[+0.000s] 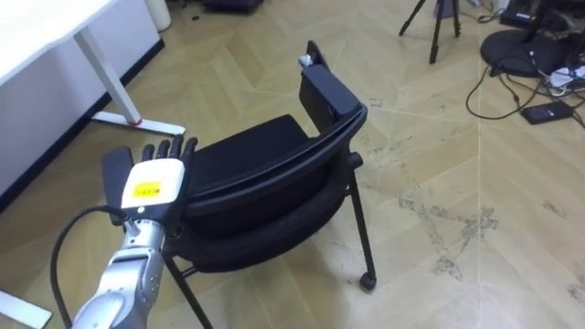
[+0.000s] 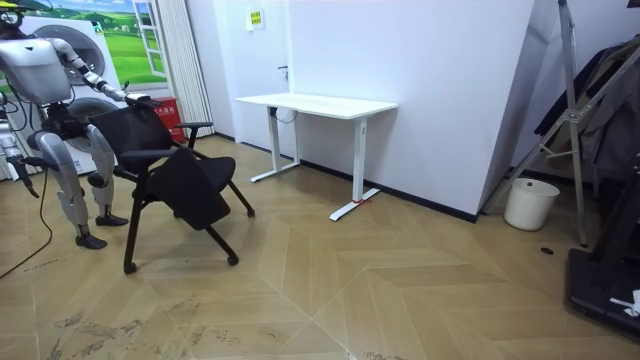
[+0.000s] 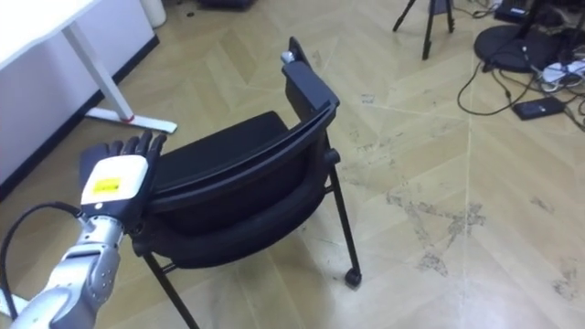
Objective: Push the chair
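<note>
One black chair (image 1: 265, 174) stands on the wooden floor just beside the foot of one white desk (image 1: 41, 27), its seat turned toward the desk. One robot hand, the left hand (image 1: 151, 183), lies flat against the end of the chair's backrest nearest the desk, fingers straight and spread, grasping nothing. In the room view the chair stands upright on its legs, on the side of the desk away from one white bucket (image 2: 530, 203), with the robot standing behind it
</note>
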